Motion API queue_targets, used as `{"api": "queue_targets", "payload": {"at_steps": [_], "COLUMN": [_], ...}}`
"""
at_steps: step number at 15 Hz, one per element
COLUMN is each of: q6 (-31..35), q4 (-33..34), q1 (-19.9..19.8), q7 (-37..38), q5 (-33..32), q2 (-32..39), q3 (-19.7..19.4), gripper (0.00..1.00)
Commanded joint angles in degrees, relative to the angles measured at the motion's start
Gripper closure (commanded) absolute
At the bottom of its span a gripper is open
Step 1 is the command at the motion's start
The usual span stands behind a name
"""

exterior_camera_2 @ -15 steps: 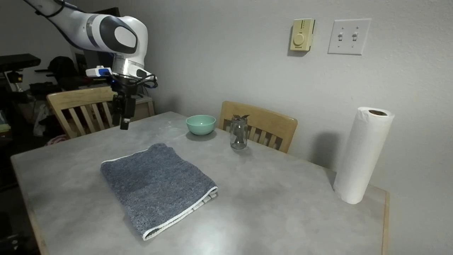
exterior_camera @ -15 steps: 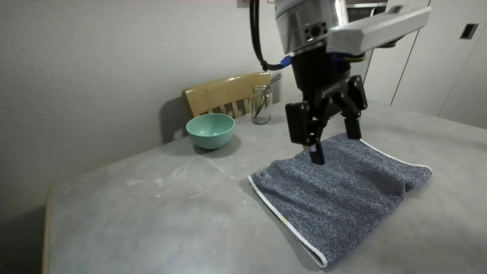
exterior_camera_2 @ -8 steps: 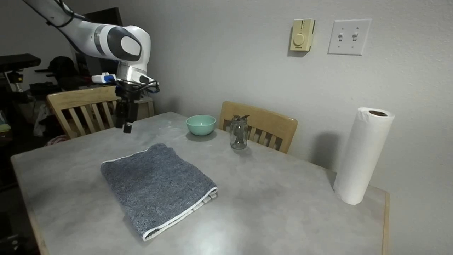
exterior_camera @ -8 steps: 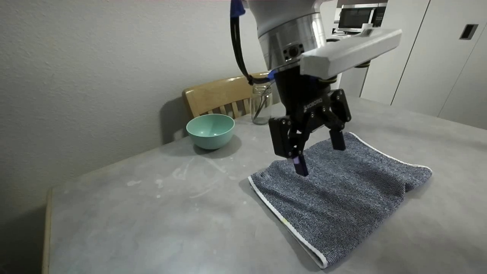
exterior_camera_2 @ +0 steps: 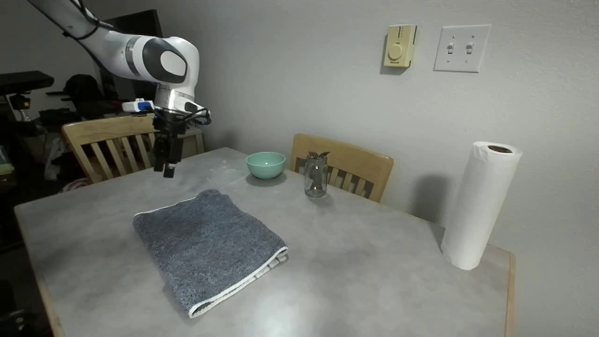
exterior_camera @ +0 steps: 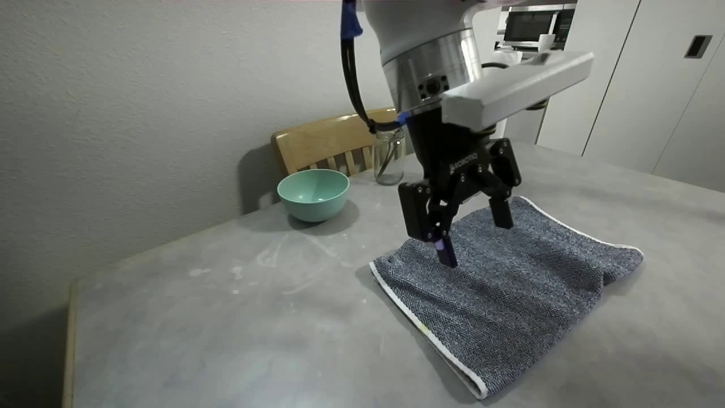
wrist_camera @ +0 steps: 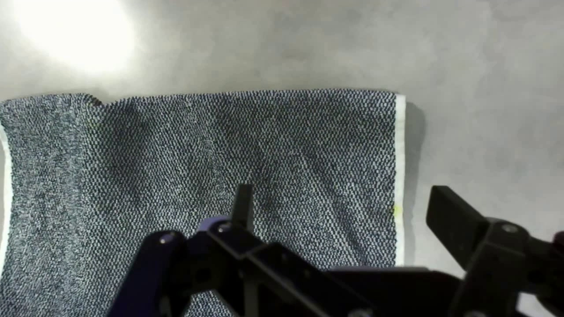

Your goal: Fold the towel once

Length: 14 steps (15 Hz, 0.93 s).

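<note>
In an exterior view the gripper (exterior_camera: 476, 243) is a bit lower and further left than a second ago; it is wide and holds nothing; the towel (exterior_camera: 504, 306) lies unmoved at lower right; it shows two layers, but the one fold asked for looks still to be made; in an exterior view the grey worktop (exterior_camera_2: 365, 267) has a green bowl (exterior_camera_2: 266, 166) and a glass jar (exterior_camera_2: 316, 181) near mid-frame, a paper roll (exterior_camera_2: 478, 210) at right; a pale wall (exterior_camera_2: 337, 93) stands behind.

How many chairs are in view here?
2: one chair in an exterior view, beyond the table, partly behind the gripper; another chair by the wall, partly behind the glass jar in both exterior views. The dark background may hide others.
</note>
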Motion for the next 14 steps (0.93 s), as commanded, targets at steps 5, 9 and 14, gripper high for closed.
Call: {"api": "queue_targets", "payload": {"at_steps": [5,9,14], "q6": [-0.2,-0.3,-2.9], "q4": [7.0,12.4,17.0], "q1": [1.7,2.7,5.0], "q7": [-0.9,-1.4,0.5], "q5": [-0.4,-0.3,-1.2], "q2": [8.4,14.1,18.0], "q3": [-1.4,-1.5,-2.6], "gripper": [0.00,0.00,0.00]}}
